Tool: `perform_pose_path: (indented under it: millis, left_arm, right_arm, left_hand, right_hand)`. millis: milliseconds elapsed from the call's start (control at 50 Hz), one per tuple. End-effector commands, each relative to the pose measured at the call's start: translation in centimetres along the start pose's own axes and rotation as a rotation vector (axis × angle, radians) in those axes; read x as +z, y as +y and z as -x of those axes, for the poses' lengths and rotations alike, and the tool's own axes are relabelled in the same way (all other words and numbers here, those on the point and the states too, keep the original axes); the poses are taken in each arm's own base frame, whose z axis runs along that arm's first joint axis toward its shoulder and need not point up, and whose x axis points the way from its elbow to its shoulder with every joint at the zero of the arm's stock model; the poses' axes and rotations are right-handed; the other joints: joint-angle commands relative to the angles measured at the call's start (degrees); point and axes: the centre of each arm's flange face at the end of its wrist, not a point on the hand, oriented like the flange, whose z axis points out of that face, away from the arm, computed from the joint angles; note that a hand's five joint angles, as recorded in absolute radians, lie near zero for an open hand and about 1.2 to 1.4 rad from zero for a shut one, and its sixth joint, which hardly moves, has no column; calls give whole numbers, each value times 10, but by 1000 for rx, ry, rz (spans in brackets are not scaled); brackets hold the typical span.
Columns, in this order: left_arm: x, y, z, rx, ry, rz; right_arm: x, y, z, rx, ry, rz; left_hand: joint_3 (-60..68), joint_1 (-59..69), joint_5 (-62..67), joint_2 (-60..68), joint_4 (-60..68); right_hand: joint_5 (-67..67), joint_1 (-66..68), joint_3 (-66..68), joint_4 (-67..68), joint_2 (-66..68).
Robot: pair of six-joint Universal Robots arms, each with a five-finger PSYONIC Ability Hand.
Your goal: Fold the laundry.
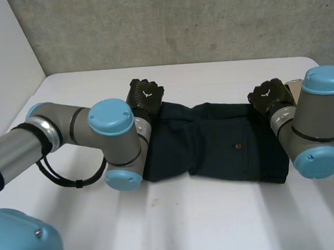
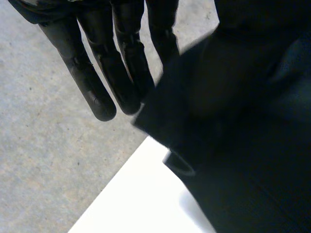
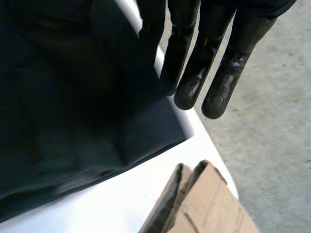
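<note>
Left arm [image 1: 71,128]: nearest, reaching in across the table's left side to the cloth's left end.
Right arm [image 1: 317,121]: over the cloth's right end.
Table [image 1: 189,214]: white, bare in front of the cloth.
Dark navy garment [image 1: 213,139]: spread lengthwise across the middle of the table between the two hands, with a small button [image 1: 237,146] right of its middle. Its near edge lies flat and its two far corners rise toward the hands.
Left hand [image 1: 145,96]: at the garment's far left corner. Its fingers [image 2: 92,82] are straight and close together, with the raised cloth against their inner side.
Right hand [image 1: 273,96]: at the garment's far right corner. Its fingers [image 3: 223,82] are likewise straight and together, with the cloth edge lifted off the table beside them.
Thumbs: hidden behind the cloth, so each hand probably pinches its corner against the fingers.
Cardboard box [image 3: 214,199]: on the table just beyond the right hand, near the table's edge.
Concrete wall [image 1: 178,22]: grey, behind the table's far edge.
</note>
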Motion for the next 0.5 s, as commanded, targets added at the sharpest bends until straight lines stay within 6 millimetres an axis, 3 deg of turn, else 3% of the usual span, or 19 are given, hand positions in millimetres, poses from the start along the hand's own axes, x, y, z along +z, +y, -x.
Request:
perform_pose_path:
  millis: [20, 60, 140, 160, 260, 360, 500]
  left_arm:
    - [1, -1, -2, -10, 16, 40]
    - [-2, -4, -1, -29, 14, 48]
    - [-10, -26, 12, -121, -13, 39]
    - [-15, -35, 18, -161, -14, 30]
    - [-37, -57, 36, -227, -2, 16]
    - [-65, -66, 44, -236, 56, 11]
    - [-109, -60, 45, -237, 135, 16]
  right_arm:
    - [9, -4, -13, 14, 126, -12]
    - [6, -6, -19, 37, 148, -12]
    - [-9, -29, -44, 124, 191, -73]
    - [-19, -40, -56, 152, 211, -106]
    - [-52, -56, -66, 185, 151, -126]
    - [-85, -47, -56, 299, -15, -25]
    - [-115, -7, -29, 582, -265, 138]
  left_hand:
    - [-476, -447, -473, -476, -477]
    - [-476, -447, -473, -476, -477]
    - [-476, -447, -473, -476, -477]
    - [-476, -447, -473, -476, -477]
    - [-476, -447, -473, -476, -477]
    - [-476, -447, -473, -476, -477]
    - [-476, -447, -473, -476, -477]
  right_hand:
    - [-457, -354, -439, -453, -438]
    - [-457, -354, -439, -453, -438]
    - [-457, -354, -439, -453, -438]
    - [-457, -354, -439, -453, -438]
    - [-457, -354, -439, -453, -438]
    - [-457, -354, -439, -453, -438]
    - [-457, -354, -439, -453, -438]
